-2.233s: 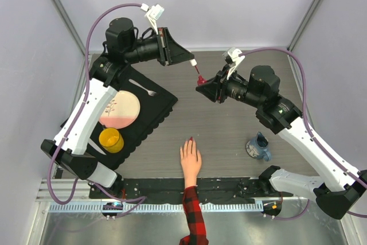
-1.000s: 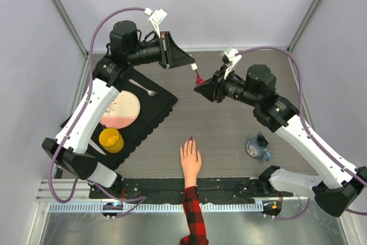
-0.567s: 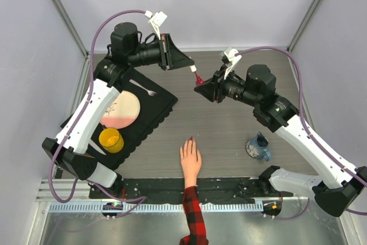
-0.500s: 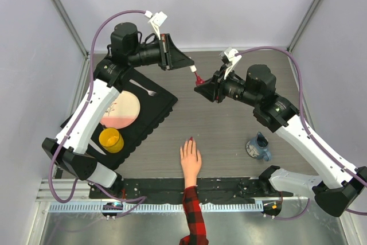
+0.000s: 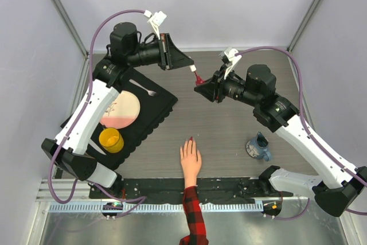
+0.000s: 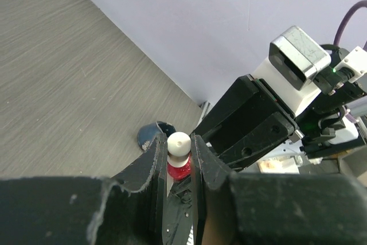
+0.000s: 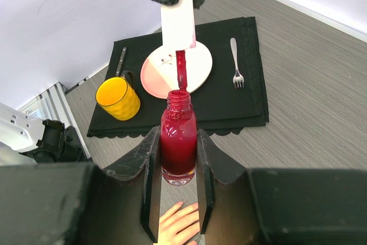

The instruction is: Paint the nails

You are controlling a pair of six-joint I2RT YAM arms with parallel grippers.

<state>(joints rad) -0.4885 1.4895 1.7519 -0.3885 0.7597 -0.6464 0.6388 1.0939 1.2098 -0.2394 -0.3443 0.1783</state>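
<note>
A pale hand [image 5: 190,159] with a red-and-black plaid sleeve lies flat at the table's near edge. Its nails are tiny, and the middle fingertip [image 5: 190,139] looks red-tinted. My right gripper [image 5: 200,84] is shut on an open red polish bottle [image 7: 178,139], held in the air above the table's middle. My left gripper [image 5: 192,68] is shut on the white brush cap [image 6: 178,143] right above the bottle. The red brush stem [image 7: 181,70] reaches down into the bottle mouth. The hand's fingers [image 7: 180,222] show below the bottle in the right wrist view.
A black placemat [image 5: 155,107] on the left holds a pink-and-white plate [image 5: 119,111], a yellow cup [image 5: 110,140] and a fork [image 5: 143,88]. A small blue cup [image 5: 258,147] lies on the right side. Both arms meet over the table's far middle.
Since 2.2 s ago the brush cap has come down a little closer to the bottle. Over the last second nothing has visibly moved.
</note>
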